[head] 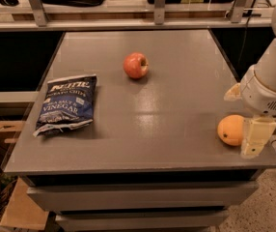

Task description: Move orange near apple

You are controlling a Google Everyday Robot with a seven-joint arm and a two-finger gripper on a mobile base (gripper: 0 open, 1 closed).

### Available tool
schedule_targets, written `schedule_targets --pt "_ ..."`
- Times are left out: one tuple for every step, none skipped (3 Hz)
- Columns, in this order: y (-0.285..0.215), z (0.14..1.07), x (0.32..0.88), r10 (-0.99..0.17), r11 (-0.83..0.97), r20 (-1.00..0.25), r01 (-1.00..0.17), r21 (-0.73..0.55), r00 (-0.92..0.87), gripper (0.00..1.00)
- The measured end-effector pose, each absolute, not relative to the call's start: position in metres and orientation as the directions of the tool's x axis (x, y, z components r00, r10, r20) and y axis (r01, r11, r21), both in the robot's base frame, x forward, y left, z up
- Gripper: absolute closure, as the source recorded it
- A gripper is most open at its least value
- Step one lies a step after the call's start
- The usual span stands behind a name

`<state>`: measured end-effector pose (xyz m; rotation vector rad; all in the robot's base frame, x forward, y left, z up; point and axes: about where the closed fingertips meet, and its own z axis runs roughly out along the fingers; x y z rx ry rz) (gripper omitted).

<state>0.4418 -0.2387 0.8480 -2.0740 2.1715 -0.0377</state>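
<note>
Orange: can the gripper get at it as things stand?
Probably yes. The gripper hangs right beside the orange at the table edge, with nothing between them. The apple and chip bag lie well away.

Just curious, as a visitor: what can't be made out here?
Camera view: the pincer, beside the orange at the table's front right corner, hides that fruit's right side and any contact.
Camera view: the arm is cut off by the right edge.

One table point(176, 110) bears one orange point(228, 129), one apple point(135, 65), one chip bag point(66, 104); one gripper point(253, 140) hangs beside the orange.
</note>
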Motion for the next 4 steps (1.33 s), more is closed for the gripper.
schedule_targets --pt "-0.240 0.843 0.446 -0.997 0.042 -0.066 -0.994 -0.101 -0.036 0.41" --pt "-0.243 0.849 0.454 -0.998 0.040 -0.048 -0.993 -0.110 -0.035 0.65" --pt "-0.244 0.861 0.465 -0.998 0.044 -0.039 -0.989 -0.141 -0.039 0.88" --pt "-0.243 0.860 0.465 -0.998 0.043 -0.039 -0.989 -0.141 -0.038 1.00"
